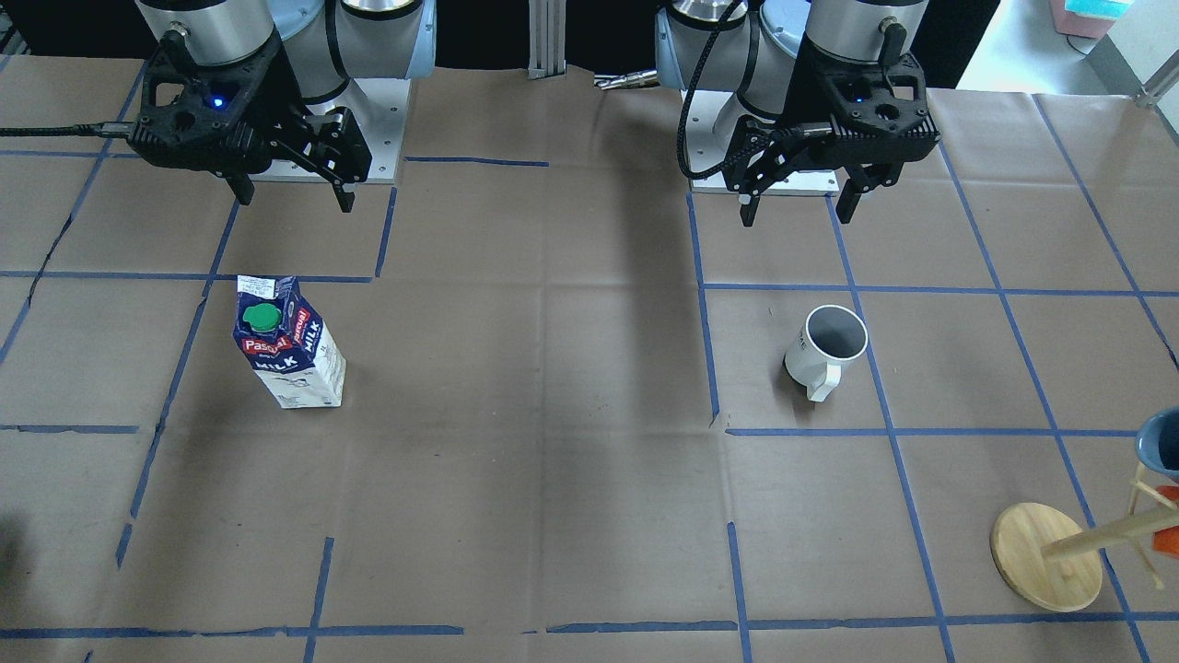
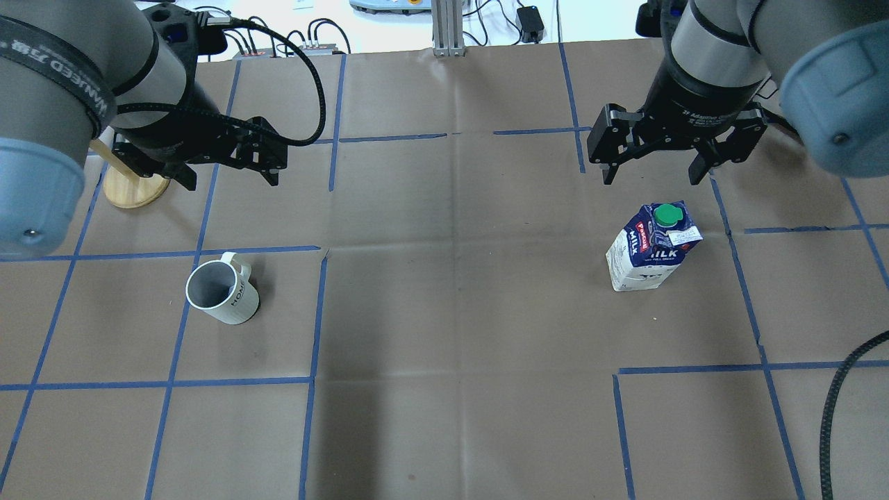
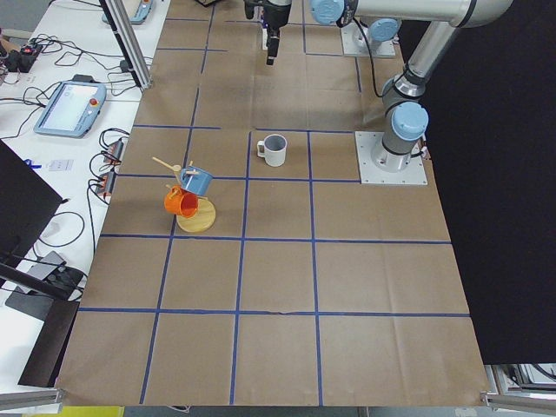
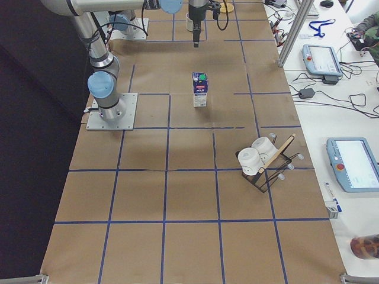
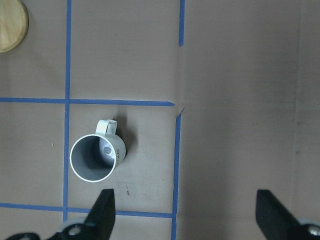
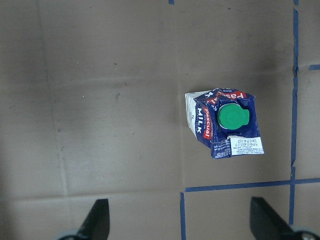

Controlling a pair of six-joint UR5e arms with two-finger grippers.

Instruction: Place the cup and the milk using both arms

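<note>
The white cup stands upright on the brown paper table, its handle pointing away from the robot; it also shows in the front view and the left wrist view. My left gripper hangs open and empty above the table, roughly over the cup. The blue and white milk carton with a green cap stands upright on my right side, also in the front view and the right wrist view. My right gripper is open and empty, roughly over the carton.
A wooden mug tree with a blue and an orange mug stands at the table's left end, near my left arm. A rack with white cups stands at the right end. Blue tape lines grid the paper.
</note>
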